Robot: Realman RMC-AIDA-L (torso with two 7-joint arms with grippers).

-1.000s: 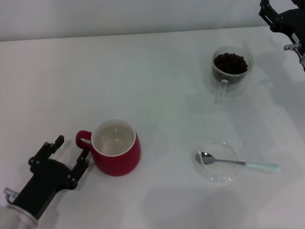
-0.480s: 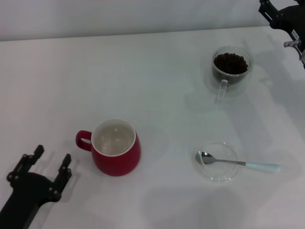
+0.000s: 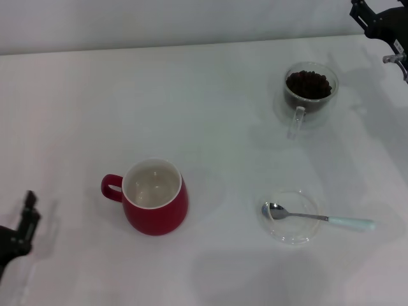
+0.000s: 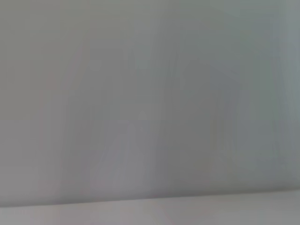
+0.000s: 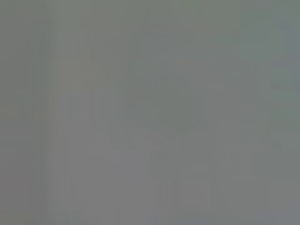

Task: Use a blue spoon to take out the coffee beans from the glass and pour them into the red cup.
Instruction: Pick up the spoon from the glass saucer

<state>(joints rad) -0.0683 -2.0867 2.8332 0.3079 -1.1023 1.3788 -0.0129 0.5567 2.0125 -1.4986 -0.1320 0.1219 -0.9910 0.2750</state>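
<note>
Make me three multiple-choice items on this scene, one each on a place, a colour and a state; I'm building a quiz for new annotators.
1. Where does the spoon lie?
A. in the red cup
B. bowl in the clear dish, handle out over its rim
C. in the glass

2. What colour is the cup's inside?
A. white
B. blue
C. black

3. What state is the glass in?
A. tipped over
B. empty
C. upright, with beans in it

Answers:
1 B, since the metal bowl sits in the dish and the pale handle reaches onto the table.
2 A, since the head view shows a white inside.
3 C, since the dark beans fill the upright glass.
</note>
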